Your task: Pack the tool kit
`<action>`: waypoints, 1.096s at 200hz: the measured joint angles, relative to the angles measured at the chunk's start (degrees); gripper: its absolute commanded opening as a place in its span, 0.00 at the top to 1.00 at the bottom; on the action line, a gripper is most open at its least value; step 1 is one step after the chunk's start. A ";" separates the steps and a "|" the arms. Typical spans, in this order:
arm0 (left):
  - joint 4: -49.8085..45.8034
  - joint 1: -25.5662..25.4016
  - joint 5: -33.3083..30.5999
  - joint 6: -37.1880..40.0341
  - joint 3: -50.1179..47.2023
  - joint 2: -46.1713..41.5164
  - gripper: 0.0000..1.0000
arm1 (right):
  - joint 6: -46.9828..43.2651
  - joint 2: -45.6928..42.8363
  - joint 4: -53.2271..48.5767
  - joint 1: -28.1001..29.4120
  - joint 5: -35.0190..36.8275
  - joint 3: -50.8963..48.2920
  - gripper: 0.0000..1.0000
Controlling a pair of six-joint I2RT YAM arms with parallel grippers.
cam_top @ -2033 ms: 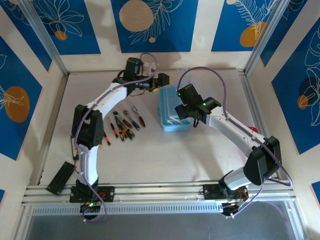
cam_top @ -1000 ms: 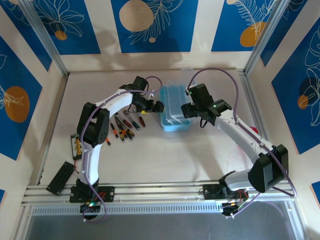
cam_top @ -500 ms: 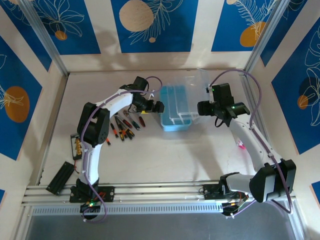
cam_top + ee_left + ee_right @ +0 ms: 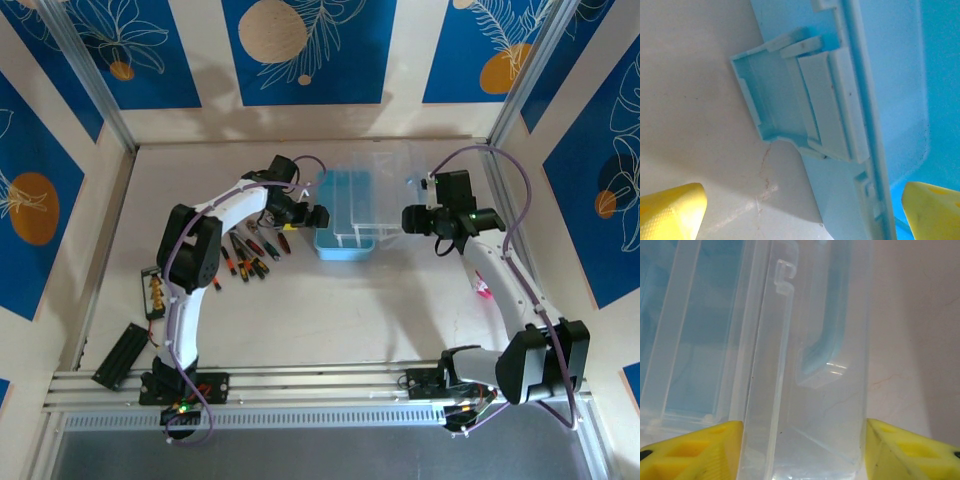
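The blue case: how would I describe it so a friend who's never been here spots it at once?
On the pale table, look toward the far middle. A small rectangular light-blue case sits there, just right of a row of little hand tools. Unlike them, it is a translucent box, with its clear lid swung open to the right.

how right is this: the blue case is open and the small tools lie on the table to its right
Wrong side: the blue case is open, but the small tools lie on the table to its left, as the top external view shows.
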 measured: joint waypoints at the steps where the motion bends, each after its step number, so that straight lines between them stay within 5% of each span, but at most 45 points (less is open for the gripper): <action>1: 0.00 0.00 0.00 0.00 0.00 0.02 0.00 | 0.00 0.02 0.02 -0.04 -0.02 0.00 0.39; 28: -0.02 -0.02 0.00 0.00 0.17 0.61 0.00 | 0.61 0.87 0.00 -1.81 -0.46 -0.07 0.43; 56: -0.02 -0.02 0.00 0.00 0.46 1.14 0.00 | 1.53 2.08 0.42 -3.80 -0.74 -0.39 0.73; 87: -0.09 -0.04 0.02 -0.02 0.55 1.14 0.00 | 2.08 3.98 1.57 -5.07 -1.55 -0.81 0.90; 157: -0.22 -0.15 0.24 0.00 0.76 1.66 0.00 | 2.12 7.65 2.78 -5.97 -3.30 -0.96 0.94; 178: -0.70 -0.15 0.13 0.26 1.22 1.66 0.00 | 1.77 7.52 2.34 -5.88 -3.52 -0.70 0.75; 205: -3.08 -0.13 -1.75 1.14 4.35 1.22 0.00 | 1.14 5.86 0.33 -5.01 -4.44 0.81 0.12; 212: -3.58 -0.11 -2.69 1.44 5.22 0.55 0.00 | 0.92 5.14 -0.20 -4.63 -5.05 1.40 0.01; 219: -3.93 0.07 -3.74 1.55 5.68 -0.59 0.00 | 0.72 4.13 -0.66 -4.07 -5.68 2.03 0.01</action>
